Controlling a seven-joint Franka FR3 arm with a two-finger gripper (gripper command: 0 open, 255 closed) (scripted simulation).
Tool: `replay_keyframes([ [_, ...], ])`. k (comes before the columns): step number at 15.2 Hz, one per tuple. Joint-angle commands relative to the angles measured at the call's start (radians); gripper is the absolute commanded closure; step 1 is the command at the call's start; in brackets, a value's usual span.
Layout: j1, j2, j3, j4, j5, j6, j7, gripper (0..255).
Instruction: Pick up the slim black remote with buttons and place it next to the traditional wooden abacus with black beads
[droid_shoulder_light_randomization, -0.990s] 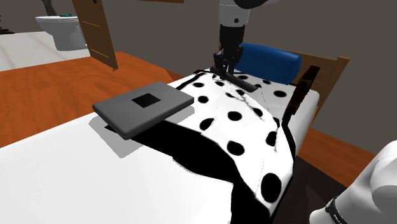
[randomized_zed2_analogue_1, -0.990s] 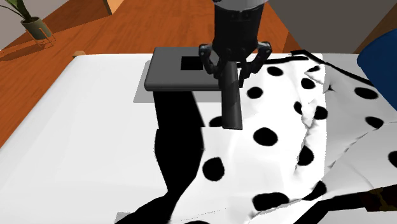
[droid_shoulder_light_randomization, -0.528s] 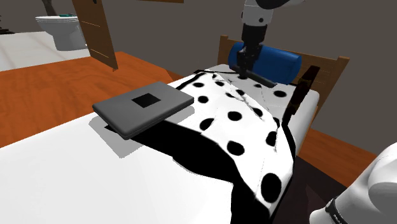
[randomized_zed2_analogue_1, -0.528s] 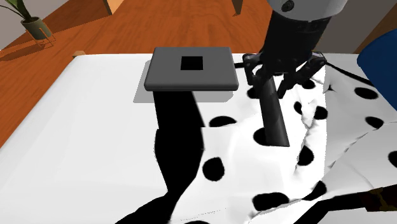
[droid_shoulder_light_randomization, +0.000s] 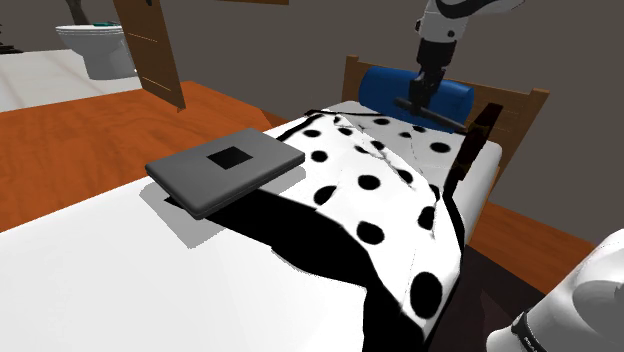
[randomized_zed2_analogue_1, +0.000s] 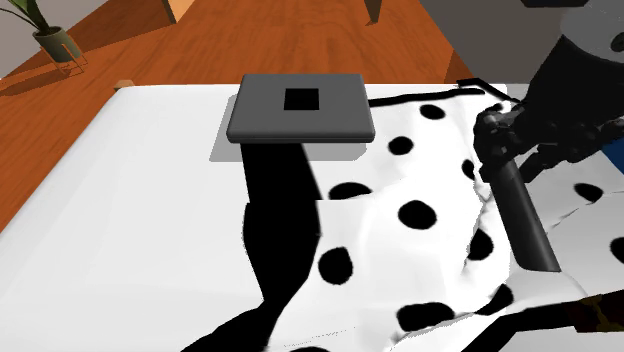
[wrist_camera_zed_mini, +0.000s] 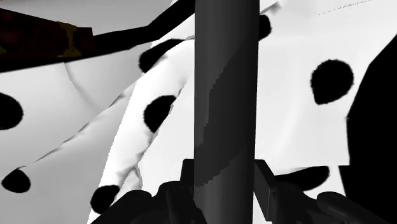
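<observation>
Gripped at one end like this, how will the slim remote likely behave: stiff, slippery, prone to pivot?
The remote is probably stiff: it juts straight from the gripper without sagging. Clasped near one end, most of its length beyond the fingers, it may pivot if swung fast. Rounded and slim, it could roll on the spotted cover.

No words, numbers or brand marks can be read; the remote (wrist_camera_zed_mini: 226, 76) clasped in the pincer (wrist_camera_zed_mini: 226, 183) shows a plain dark face. The grey slab (randomized_zed2_analogue_1: 300, 118), well away from the pincer, bears a black square without lettering; tiny pale marks on the dark band (droid_shoulder_light_randomization: 521, 329) of the robot's base are too small to read.
</observation>
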Motion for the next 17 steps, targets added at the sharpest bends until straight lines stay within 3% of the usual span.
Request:
replay_keyframes([
  [1,-0.018,-0.002,-0.031,0.003,-0.008,-0.001,-0.049,255],
  [14,-0.135,0.078,-0.245,0.088,-0.033,0.024,-0.372,255],
  [17,-0.143,0.087,-0.26,0.07,-0.032,0.051,-0.391,255],
])
